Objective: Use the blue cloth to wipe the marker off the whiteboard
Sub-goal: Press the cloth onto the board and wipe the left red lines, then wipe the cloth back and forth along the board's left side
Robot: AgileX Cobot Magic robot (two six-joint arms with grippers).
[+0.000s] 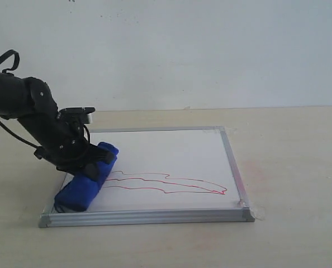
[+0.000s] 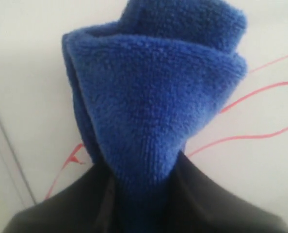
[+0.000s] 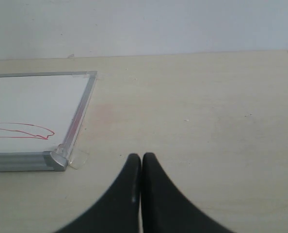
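The whiteboard (image 1: 171,151) lies flat on the table, silver-framed. Red marker (image 1: 171,184) lines run in a long narrow outline across its near half. The blue cloth (image 1: 85,187) is a rolled bundle resting on the board's left side, at the left end of the lines. My left gripper (image 1: 93,164) is shut on the blue cloth (image 2: 158,92), its black fingers (image 2: 207,199) pinching the fabric against the board, with red marker (image 2: 260,92) beside it. My right gripper (image 3: 141,158) is shut and empty over bare table, right of the whiteboard (image 3: 32,102) corner; it is outside the exterior view.
The left arm (image 1: 26,103) reaches in from the left edge, low over the board. Clear tape tabs (image 3: 78,158) hold the board's corners to the pale wooden table (image 1: 289,145). A white wall stands behind the table.
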